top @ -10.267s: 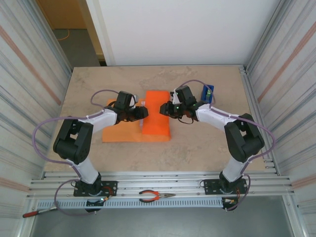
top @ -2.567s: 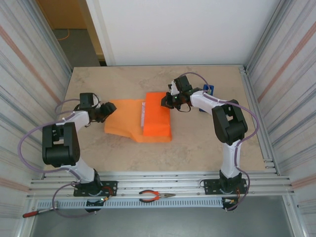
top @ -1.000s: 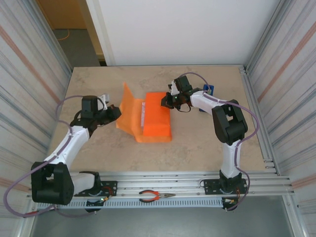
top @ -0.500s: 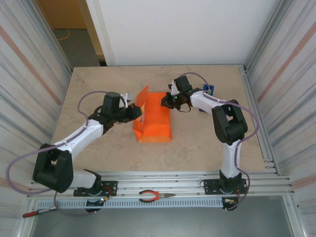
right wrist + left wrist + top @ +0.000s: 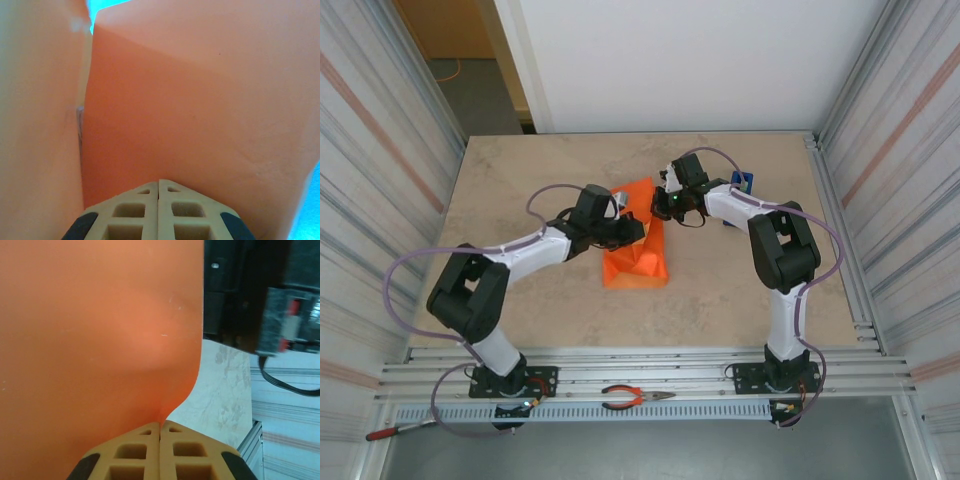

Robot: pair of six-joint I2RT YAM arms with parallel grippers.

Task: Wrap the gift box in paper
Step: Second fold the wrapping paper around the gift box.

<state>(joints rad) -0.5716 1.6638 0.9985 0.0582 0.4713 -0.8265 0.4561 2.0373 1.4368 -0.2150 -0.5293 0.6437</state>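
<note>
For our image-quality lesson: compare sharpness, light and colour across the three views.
Top external: even light, sharp, faint shadows on the table. Left wrist: the paper, close up, shows almost no texture. Right wrist: gaps at the paper's edges read cyan.

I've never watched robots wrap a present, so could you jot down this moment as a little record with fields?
paper: orange sheet, its left flap lifted and folded over the middle
gift box: covered by the paper, cannot tell it apart
left jaws: shut on the flap's edge
right jaws: shut, tips close against the paper at its far right part
tape dispenser: blue, on the table just beyond the right arm
pliers: lying on the metal rail at the near edge, between the arm bases
</note>
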